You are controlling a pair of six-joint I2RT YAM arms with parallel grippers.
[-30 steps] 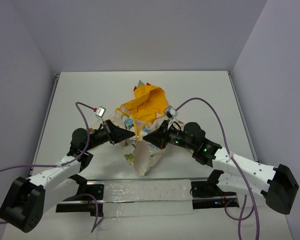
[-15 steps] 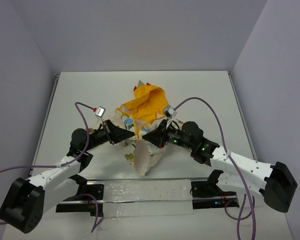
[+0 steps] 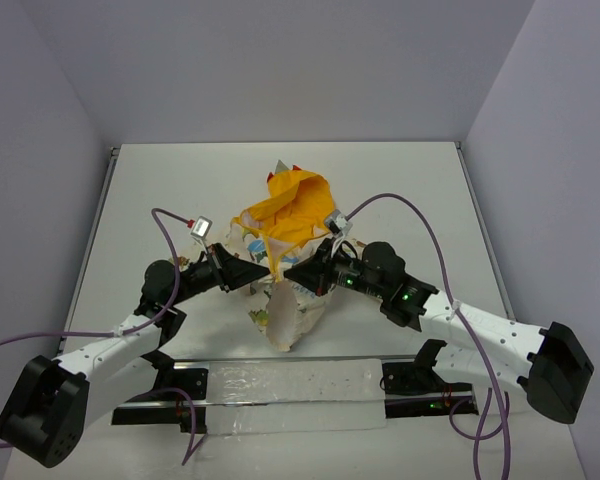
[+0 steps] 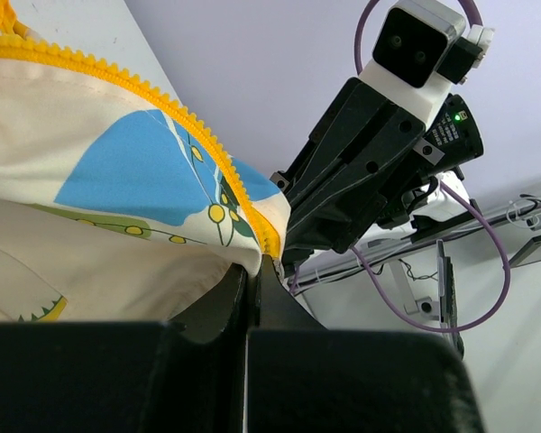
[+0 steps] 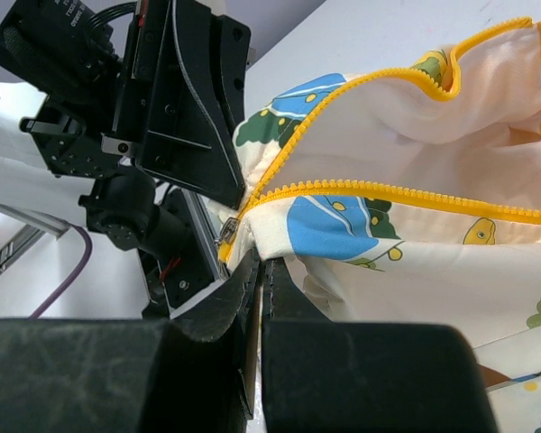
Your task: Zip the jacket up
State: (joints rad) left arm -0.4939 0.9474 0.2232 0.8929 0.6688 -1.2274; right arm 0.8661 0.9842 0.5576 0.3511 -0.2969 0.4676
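Note:
The jacket (image 3: 285,215) lies bunched mid-table, cream fabric with cartoon prints, yellow-orange lining and hood up, unzipped. My left gripper (image 3: 263,274) is shut on the jacket's left front edge by the yellow zipper teeth (image 4: 198,135); its closed tips show in the left wrist view (image 4: 253,268). My right gripper (image 3: 291,272) is shut on the opposite front edge (image 5: 361,216) just below the zipper's bottom end. The metal slider (image 5: 225,234) sits at that end, beside my right fingertips (image 5: 252,271). The two grippers face each other, nearly touching.
A flap of cream fabric (image 3: 285,318) hangs toward the near edge. A clear plastic strip (image 3: 290,385) lies across the arm bases. Purple cables (image 3: 410,215) loop over both arms. Grey walls enclose the white table (image 3: 160,190).
The left gripper has hardly moved, and the gap to the right gripper is about the same. The jacket has barely shifted.

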